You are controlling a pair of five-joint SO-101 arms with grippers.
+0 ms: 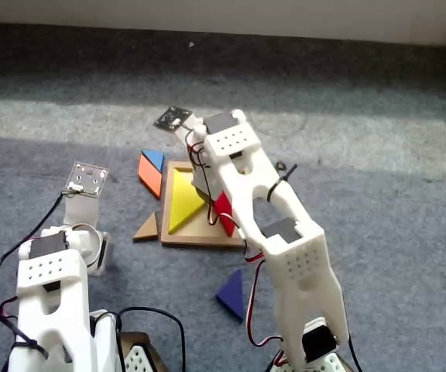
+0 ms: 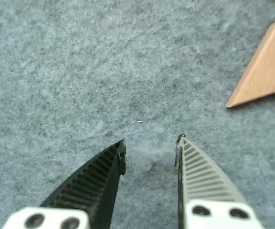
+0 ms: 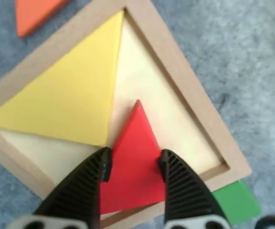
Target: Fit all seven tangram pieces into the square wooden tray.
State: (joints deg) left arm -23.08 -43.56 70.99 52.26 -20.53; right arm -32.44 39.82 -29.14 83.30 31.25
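Red triangle [image 3: 136, 129] pinched in right claw [image 3: 133, 160], inside the tray [image 3: 185, 81], just beside yellow triangle [image 3: 70, 95]. Left claw [image 2: 150, 148] spread, off the tray, near tan wooden triangle [image 2: 264, 71] lying outside the tray.

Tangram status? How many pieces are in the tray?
Done: yellow triangle lies in the tray. In hand: right claw grips the red triangle inside the tray. To do: orange, light blue, tan, navy and green pieces sit outside on the carpet; left claw is open near tan.
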